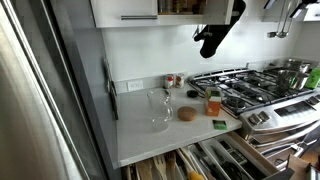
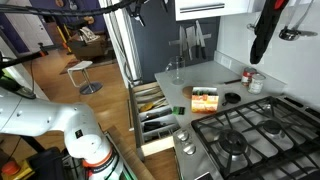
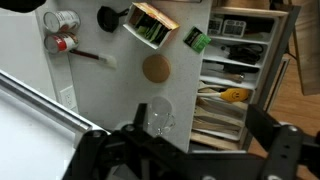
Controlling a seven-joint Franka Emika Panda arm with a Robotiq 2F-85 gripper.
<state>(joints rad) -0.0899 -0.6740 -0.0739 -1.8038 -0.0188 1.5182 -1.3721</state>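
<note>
While the gripper (image 1: 211, 41) hung well above the glass (image 1: 159, 108), its jaws stood wide and empty; a cork coaster (image 1: 187, 114) lay beside the glass.

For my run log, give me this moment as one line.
gripper open, empty | hangs high above counter | glass upright on counter | one drawer open

White stone countertop (image 1: 138, 140) is running between a tall stainless steel refrigerator (image 1: 40, 100) and a steel gas cooktop (image 1: 250, 85), with white wall cabinets (image 1: 125, 10) hanging above. A pale wooden drawer is standing open. Brown timber floor (image 2: 50, 110) is catching daylight.
</note>
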